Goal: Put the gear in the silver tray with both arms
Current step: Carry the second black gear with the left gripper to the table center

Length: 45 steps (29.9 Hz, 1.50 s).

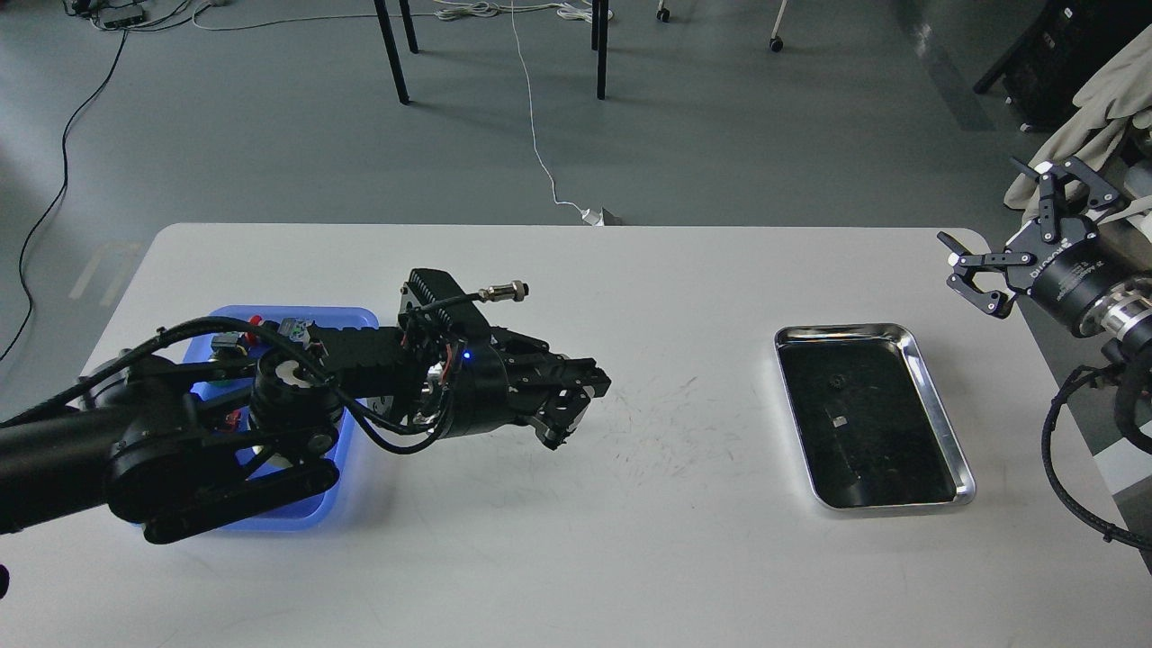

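while the left gripper hangs over bare table just right of the blue tray, its fingers look drawn together, though i cannot tell whether a gear sits between them. the silver tray lies well off to that gripper's right, long axis running away from the robot, with small bits on its dark floor. the right gripper, fingers spread and empty, hovers nearer, just beyond the tray's far right corner.

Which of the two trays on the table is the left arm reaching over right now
The blue tray at the table's left side; the left arm crosses above it. The silver tray sits apart toward the right, nothing over it.
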{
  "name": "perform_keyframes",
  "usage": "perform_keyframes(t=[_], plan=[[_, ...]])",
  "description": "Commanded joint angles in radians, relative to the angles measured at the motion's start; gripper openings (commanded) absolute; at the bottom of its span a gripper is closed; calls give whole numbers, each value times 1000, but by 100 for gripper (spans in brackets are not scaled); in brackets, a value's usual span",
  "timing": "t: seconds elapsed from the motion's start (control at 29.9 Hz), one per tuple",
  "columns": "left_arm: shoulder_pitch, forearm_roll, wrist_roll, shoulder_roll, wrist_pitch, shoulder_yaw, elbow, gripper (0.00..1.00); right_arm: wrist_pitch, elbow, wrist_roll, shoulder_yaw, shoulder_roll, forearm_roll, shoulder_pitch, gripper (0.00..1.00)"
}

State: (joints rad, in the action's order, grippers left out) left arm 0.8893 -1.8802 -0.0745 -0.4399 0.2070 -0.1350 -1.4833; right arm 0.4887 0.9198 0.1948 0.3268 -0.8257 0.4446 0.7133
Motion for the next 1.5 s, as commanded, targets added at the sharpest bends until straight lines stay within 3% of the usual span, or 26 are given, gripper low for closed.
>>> perform_keyframes(t=[0.0,0.3,0.64,0.97,1.47], plan=[[-9,-42,1,108,14,3,58,13,0,-7,-2,-2,3,0,-9,96],[-26,-105,-11,312,15,8,259,13,0,-7,-5,-3,3,-1,-11,96],[-49,-112,-19,435,6,32,403,13,0,-7,-5,-3,3,-1,-11,96],[-63,-112,-37,440,-23,32,524,14,0,-7,-5,-2,2,-1,-9,97],[-64,-108,-45,440,-51,31,574,20,0,-7,-5,-2,2,-1,-9,97]])
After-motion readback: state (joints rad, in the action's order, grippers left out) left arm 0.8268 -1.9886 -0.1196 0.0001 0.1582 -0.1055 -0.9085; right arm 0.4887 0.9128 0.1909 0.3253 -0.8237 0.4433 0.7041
